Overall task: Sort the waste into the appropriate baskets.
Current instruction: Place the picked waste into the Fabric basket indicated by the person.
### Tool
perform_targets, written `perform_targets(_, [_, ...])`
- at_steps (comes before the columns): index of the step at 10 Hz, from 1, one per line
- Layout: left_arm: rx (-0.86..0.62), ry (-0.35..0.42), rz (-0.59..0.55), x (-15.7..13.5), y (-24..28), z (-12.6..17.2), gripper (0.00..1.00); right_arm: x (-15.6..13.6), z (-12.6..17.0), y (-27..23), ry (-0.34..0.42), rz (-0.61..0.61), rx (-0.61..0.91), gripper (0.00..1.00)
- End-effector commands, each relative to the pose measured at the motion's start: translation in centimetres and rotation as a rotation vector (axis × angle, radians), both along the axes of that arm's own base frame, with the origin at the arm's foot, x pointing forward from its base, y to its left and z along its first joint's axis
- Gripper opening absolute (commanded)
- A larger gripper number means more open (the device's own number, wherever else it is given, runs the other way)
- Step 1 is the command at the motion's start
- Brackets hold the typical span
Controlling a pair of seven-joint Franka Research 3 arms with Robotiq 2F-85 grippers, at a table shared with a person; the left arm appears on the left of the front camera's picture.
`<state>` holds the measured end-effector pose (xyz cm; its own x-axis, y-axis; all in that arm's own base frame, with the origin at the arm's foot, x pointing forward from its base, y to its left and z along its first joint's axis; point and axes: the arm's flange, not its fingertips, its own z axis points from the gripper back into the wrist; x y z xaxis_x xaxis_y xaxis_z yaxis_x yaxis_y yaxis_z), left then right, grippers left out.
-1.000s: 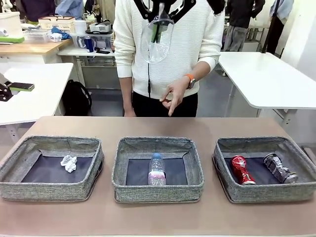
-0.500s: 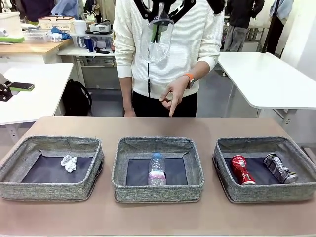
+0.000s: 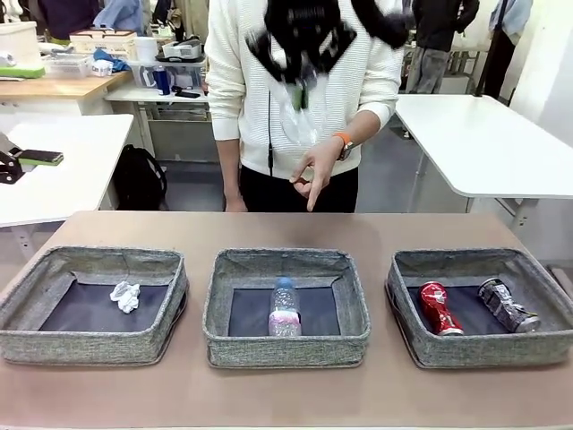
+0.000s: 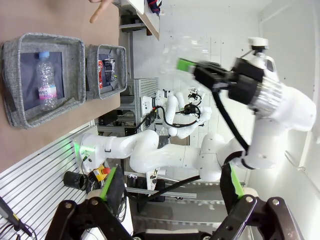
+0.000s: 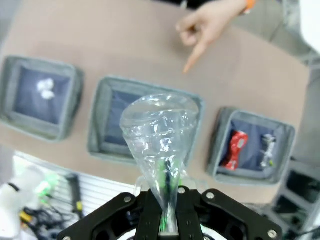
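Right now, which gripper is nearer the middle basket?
Right. The right gripper, fingers shut on the crushed clear container, hangs above the middle basket. The left gripper is open, off past the table's edge.

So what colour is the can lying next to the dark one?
Red can, clearest in the front view.

person's hand (image 3: 315, 172) hangs above far table edge; bottle (image 3: 284, 309) occupies middle basket (image 3: 286, 348).

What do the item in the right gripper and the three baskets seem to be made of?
Crushed container in the right gripper: seemingly thin clear plastic, glossy, see-through with creases. Baskets: likely grey woven fabric, matte, with soft, slightly sagging walls and dark flat bottoms.
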<state>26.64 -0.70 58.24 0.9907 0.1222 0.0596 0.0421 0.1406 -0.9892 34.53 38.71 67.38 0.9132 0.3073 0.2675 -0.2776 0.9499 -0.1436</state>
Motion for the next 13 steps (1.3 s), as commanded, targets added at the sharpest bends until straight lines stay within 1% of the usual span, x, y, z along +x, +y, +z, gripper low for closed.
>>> perform_targets(1, [-0.017,-0.02,-0.007,-0.1,0.0,0.2,1.0,0.0,-7.8,-0.4,0.051,0.138,-0.01,0.02])
perform_targets(2, [-0.017,-0.02,-0.007,-0.1,0.0,0.2,1.0,0.4,-11.4,-0.1,0.108,0.16,0.03,0.02])
perform_targets(3, [-0.017,-0.02,-0.007,-0.1,0.0,0.2,1.0,1.0,-14.9,0.0,0.142,0.147,0.023,0.02])
perform_targets(4, [-0.017,-0.02,-0.007,-0.1,0.0,0.2,1.0,1.4,-17.8,0.0,0.175,0.118,-0.017,0.02])
perform_targets(5, [-0.017,-0.02,-0.007,-0.1,0.0,0.2,1.0,1.7,-19.7,-0.2,0.223,0.129,0.037,0.02])
perform_targets(6, [-0.017,-0.02,-0.007,-0.1,0.0,0.2,1.0,1.8,-20.0,-0.5,0.229,0.119,0.048,0.02])
perform_targets(8, [-0.017,-0.02,-0.007,-0.1,0.0,0.2,1.0,2.1,-19.6,-0.7,0.231,0.113,0.092,0.02])
perform_targets(9, [-0.017,-0.02,-0.007,-0.1,0.0,0.2,1.0,2.2,-19.7,-0.8,0.243,0.099,0.097,0.02])
perform_targets(11, [-0.017,-0.02,-0.007,-0.1,0.0,0.2,1.0,2.4,-19.8,-0.9,0.244,0.082,0.096,0.02])
perform_targets(12, [-0.017,-0.02,-0.007,-0.1,0.0,0.2,1.0,2.5,-19.9,-1.0,0.252,0.053,0.092,0.58])
perform_targets(13, [-0.017,-0.02,-0.007,-0.1,0.0,0.2,1.0,2.5,-19.9,-1.0,0.249,0.06,0.095,0.59])
